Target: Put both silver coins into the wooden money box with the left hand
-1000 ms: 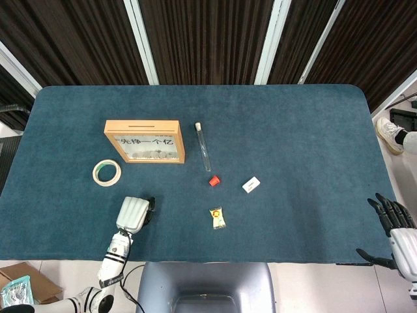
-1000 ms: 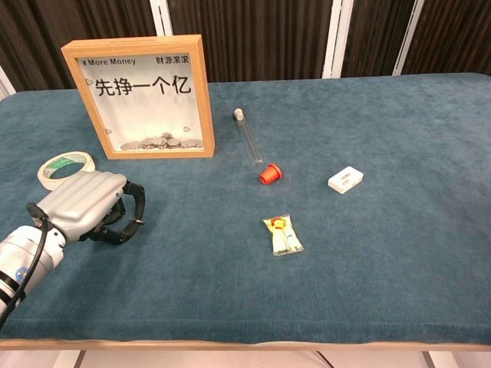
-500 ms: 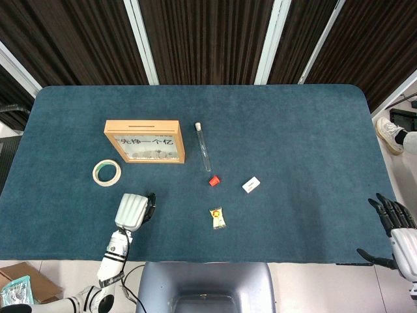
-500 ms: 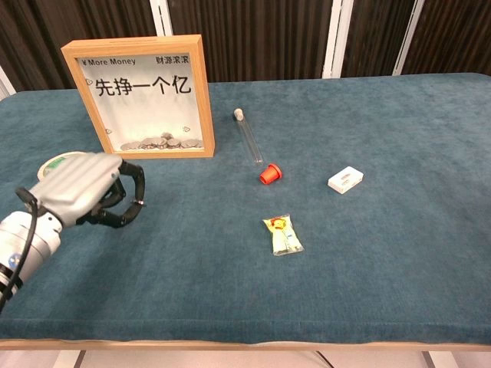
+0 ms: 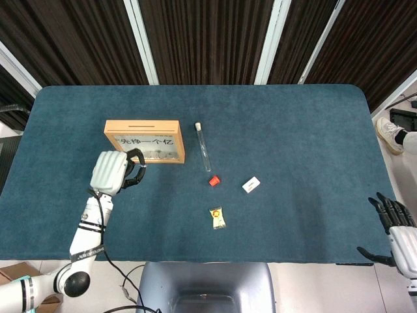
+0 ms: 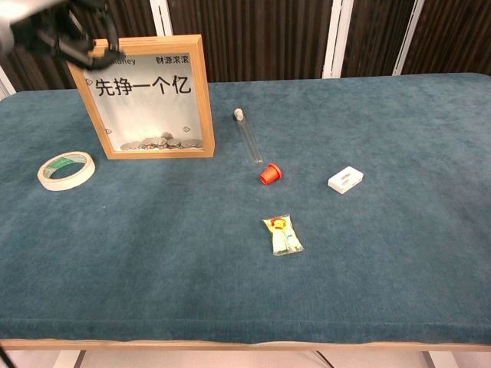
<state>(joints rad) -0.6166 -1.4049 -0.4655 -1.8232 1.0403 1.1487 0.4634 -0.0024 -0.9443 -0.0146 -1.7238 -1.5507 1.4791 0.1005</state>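
left hand (image 5: 112, 172), fingers curled, hovers raised beside the wooden money box (image 5: 144, 141); any coin inside it can't be told.

A lab test bench: felt-covered table (image 5: 293, 124) before dark slatted panels (image 5: 202, 39)

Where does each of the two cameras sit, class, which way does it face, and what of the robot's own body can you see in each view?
Head view: high above the near table edge, looking steeply down on the table; shows the left hand on its arm near the wooden money box, and the right hand off the table's right corner.
Chest view: low at the near edge, facing across the table toward the curtains; only the left hand shows, top left.
Shared: money box, white box, glass tube, red cap.
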